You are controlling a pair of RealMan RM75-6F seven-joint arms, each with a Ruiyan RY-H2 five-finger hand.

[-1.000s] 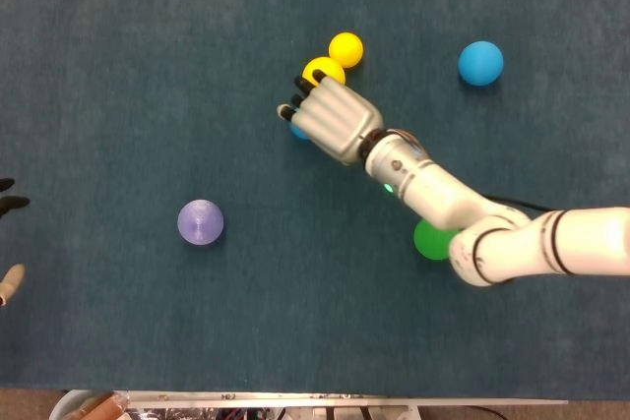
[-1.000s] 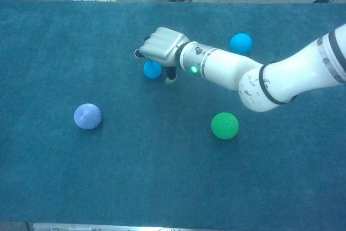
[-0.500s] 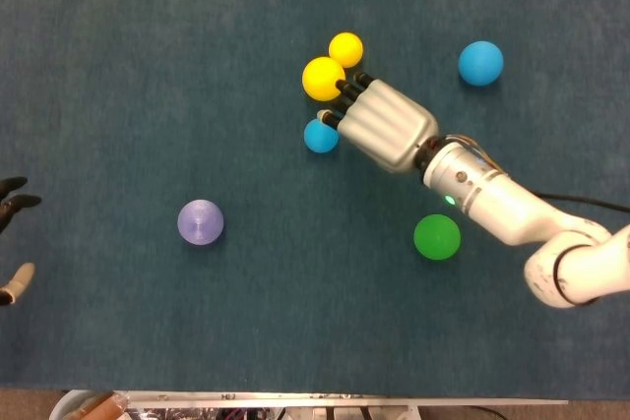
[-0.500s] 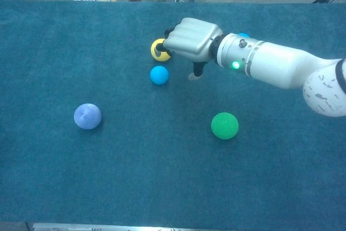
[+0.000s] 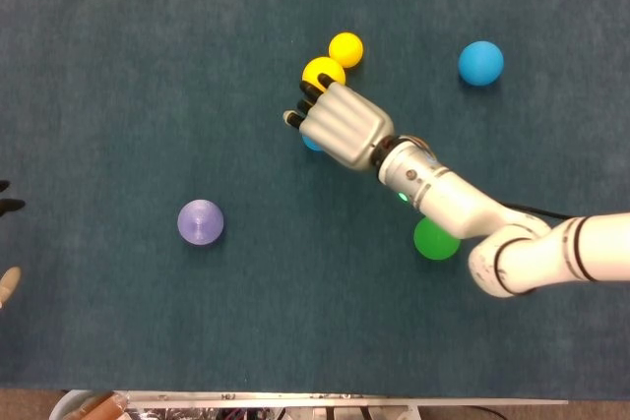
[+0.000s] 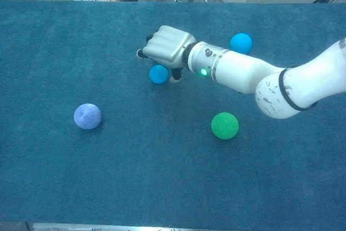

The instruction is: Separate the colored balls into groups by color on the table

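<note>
The robot's right hand (image 6: 166, 47), fingers curled down and holding nothing, hovers directly above the small blue ball (image 6: 158, 73).

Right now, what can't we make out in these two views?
- Yellow balls: hidden in chest view behind the right hand.
- Small blue ball: mostly covered by that hand in head view; contact unclear.
- Left hand: cut off by head view's left edge; pose unreadable.
- Green ball: partly under the forearm in head view.
</note>
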